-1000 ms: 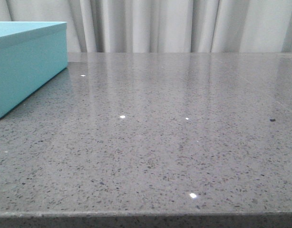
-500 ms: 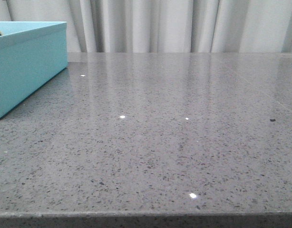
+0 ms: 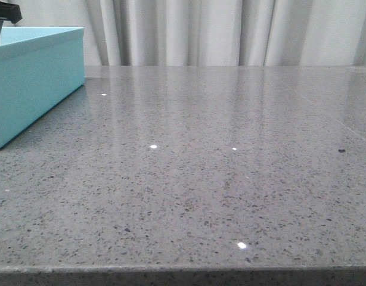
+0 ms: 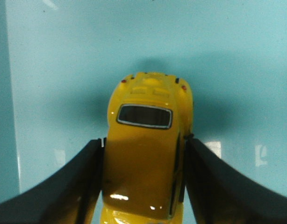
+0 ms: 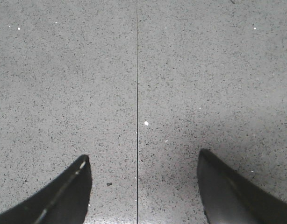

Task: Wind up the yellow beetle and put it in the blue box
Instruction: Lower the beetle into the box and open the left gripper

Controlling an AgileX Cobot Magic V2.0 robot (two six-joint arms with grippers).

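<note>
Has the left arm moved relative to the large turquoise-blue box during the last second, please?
Yes. The left arm has come down into view above the turquoise-blue box rim, at the far left.

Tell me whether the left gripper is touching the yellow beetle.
Touching. In the left wrist view both fingers of the left gripper press flush against the yellow beetle, no gap either side, over the blue box floor.

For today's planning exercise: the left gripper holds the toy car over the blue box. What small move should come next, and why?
Probably open the left gripper to release the car. Its fingers clamp the car's sides, with the box floor directly beneath; whether it touches is unclear.
</note>
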